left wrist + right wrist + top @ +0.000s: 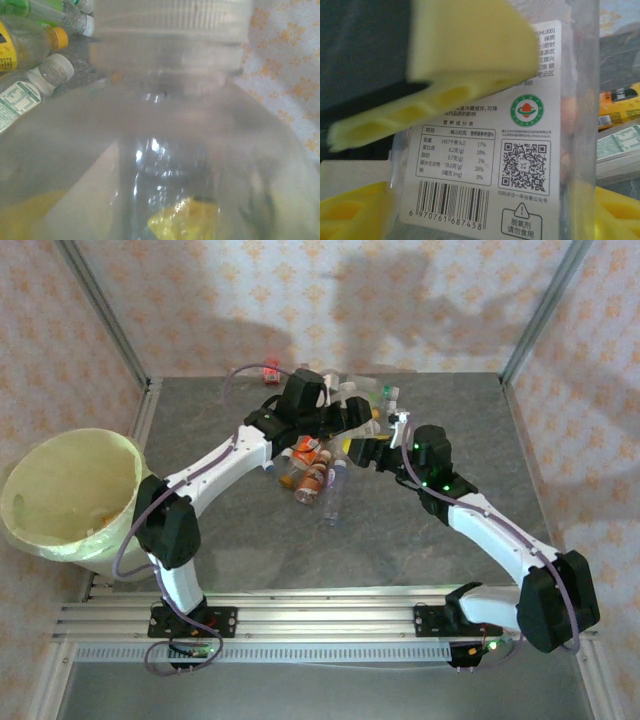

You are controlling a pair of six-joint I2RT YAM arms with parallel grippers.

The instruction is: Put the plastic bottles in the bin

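Note:
Several plastic bottles (312, 478) with orange and red labels lie heaped at mid-table. The pale yellow-green bin (70, 490) stands off the table's left edge. My left gripper (345, 412) hangs over the back of the heap. In the left wrist view a clear bottle (165, 125) with a wide ribbed cap sits right against the camera, and one yellow finger (185, 220) shows dimly through it. My right gripper (368, 450) (492, 220) is shut on a clear bottle with a white printed label (485, 150), its yellow fingers (350, 212) on either side. Another yellow finger (470, 65) lies across that label.
A red bottle (271, 370) lies alone at the back. Orange-capped (30, 45) and white-capped (40, 80) bottles lie left of the left gripper. Metal frame posts (105, 310) and patterned walls close in the grey table (460, 410). A rail (320, 620) runs along the near edge.

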